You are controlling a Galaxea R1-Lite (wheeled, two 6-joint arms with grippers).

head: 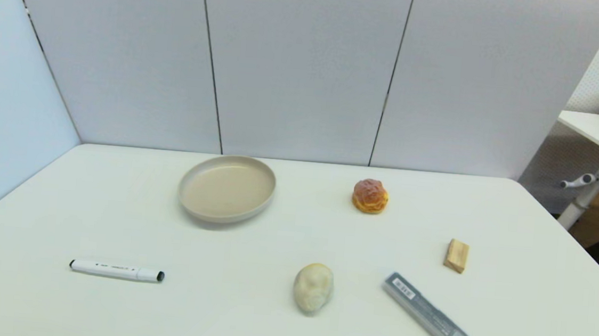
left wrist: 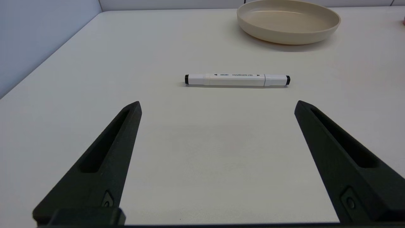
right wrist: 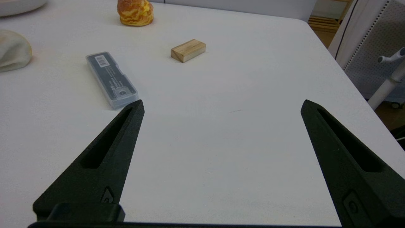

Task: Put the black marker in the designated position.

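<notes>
The black marker [head: 116,270], a slim white pen with black end tips, lies flat on the white table near its front left. In the left wrist view the marker [left wrist: 237,79] rests crosswise a short way beyond my left gripper [left wrist: 217,106], which is open and holds nothing. My right gripper [right wrist: 222,107] is open too, low over bare tabletop at the front right, with nothing between its fingers. Neither arm shows in the head view. The designated position carries no mark that I can make out.
A beige plate [head: 190,197] sits at the back centre-left. A browned bun [head: 370,196], a pale lumpy dough piece [head: 313,287], a wooden block [head: 456,255] and a grey translucent lead case [head: 425,313] lie to the right. Panels wall the back and left.
</notes>
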